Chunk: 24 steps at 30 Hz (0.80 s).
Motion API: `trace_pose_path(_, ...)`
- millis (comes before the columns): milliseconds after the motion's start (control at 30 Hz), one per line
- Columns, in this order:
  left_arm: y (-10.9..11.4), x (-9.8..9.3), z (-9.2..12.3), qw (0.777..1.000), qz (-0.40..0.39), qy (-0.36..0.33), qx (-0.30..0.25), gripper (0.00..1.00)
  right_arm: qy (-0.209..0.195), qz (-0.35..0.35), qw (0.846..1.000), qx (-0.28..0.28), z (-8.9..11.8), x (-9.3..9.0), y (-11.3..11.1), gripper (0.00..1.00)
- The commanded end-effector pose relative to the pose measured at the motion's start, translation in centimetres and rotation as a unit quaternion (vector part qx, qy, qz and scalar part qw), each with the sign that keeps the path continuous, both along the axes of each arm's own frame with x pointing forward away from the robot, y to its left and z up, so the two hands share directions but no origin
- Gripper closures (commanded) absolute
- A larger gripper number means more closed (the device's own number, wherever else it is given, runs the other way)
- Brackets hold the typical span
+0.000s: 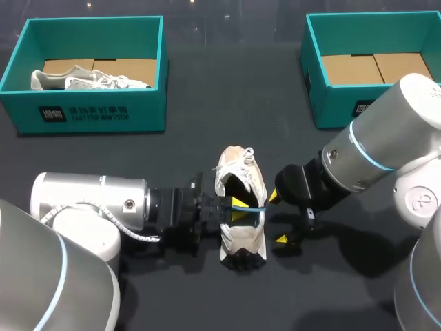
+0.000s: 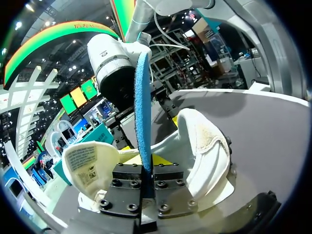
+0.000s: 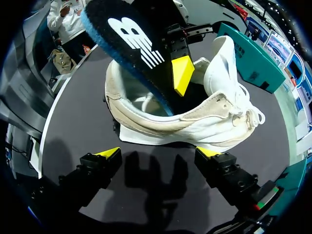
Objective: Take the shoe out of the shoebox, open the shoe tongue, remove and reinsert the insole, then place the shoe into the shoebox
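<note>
Clenched on the insole [image 2: 142,97], my left gripper [image 1: 238,209] came in from the left side and held it on edge above the shoe's opening. From the right wrist view one yellow fingertip [image 3: 181,73] pressed flat against the insole's black face, and the lower end of the insole dipped into the shoe [image 3: 195,122]. From the left wrist view the blue edge rose straight up from between the finger blocks of that gripper [image 2: 146,170].

The shoe [image 1: 241,207] sat upright at the middle of the table [image 1: 207,96], laces toward the far side, heel toward me.

My right gripper [image 1: 278,218] was released, with its two tips spread wide just beside the shoe's right flank, apart from it. In its own view that gripper [image 3: 158,153] had bare table between the tips and the shoe's sole edge lay ahead of them.

Open dark surface lay between the shoe and the two shoeboxes at the far edge. The left shoebox [image 1: 96,110] held another shoe [image 1: 89,79]. The right shoebox [image 1: 313,62] showed only cardboard.
</note>
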<state>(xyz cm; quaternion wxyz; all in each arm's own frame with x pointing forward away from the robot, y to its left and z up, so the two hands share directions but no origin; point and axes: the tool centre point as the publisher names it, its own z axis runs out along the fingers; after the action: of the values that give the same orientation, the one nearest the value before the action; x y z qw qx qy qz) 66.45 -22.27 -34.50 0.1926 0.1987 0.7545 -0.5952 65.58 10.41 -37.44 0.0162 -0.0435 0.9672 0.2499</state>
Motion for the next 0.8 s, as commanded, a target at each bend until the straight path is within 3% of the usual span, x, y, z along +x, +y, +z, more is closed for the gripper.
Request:
trace_pose_path(33,0.4,-0.1,0.0,1.0,-0.002,0.001,-0.011,0.85,-0.001,-0.001,1.0,0.0,-0.1,-0.1,0.0,0.0)
trace_pose_path(167,0.5,-0.4,0.9,1.0,-0.006,0.003,-0.021,0.73,-0.001,-0.001,1.0,0.0,-0.1,-0.1,0.0,0.0)
trace_pose_path(600,-0.1,-2.7,3.9,0.998,-0.039,-0.005,-0.041,0.75,-0.001,-0.001,1.0,0.0,-0.1,-0.1,0.0,0.0)
trace_pose_path(800,-0.5,-3.1,4.4,0.998,-0.046,-0.008,-0.039,0.83,-0.001,-0.001,1.0,0.0,-0.1,-0.1,0.0,0.0)
